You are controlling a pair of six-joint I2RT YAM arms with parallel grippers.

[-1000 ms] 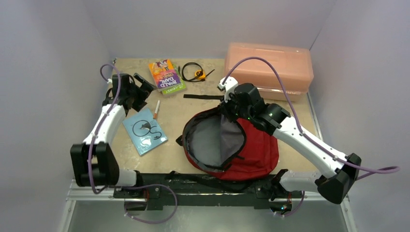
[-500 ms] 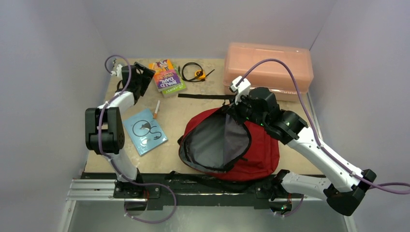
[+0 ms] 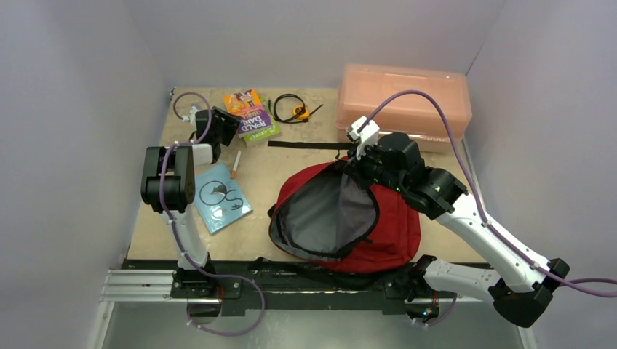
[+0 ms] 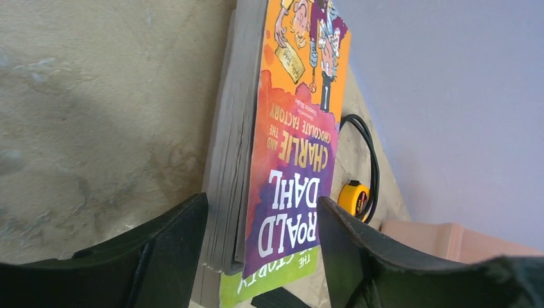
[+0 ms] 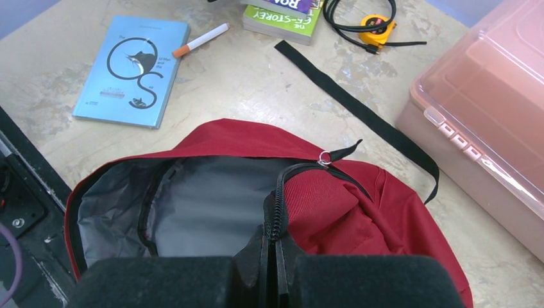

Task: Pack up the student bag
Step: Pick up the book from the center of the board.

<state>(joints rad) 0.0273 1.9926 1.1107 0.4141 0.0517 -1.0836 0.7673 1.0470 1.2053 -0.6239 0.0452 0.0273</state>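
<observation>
Pinching student bag (image 5: 333, 212) rim w/ R gripper (image 5: 271, 255); L gripper (image 4: 262, 206) straddling paperback (image 4: 295, 160).

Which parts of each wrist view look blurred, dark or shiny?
Left wrist: the left pincer fingers are dark and soft, the book sharp. Right wrist: the right pincer blurs at the bottom; the box has a mild sheen.

The left gripper (image 4: 260, 204) swings in from the left, and its spread fingers now straddle the near end of the orange-and-purple paperback book (image 4: 292, 147). The right gripper (image 5: 269, 250) hauls the dark red fabric backpack (image 3: 396, 222) up by its zipper rim, and the mouth gapes wider.
</observation>
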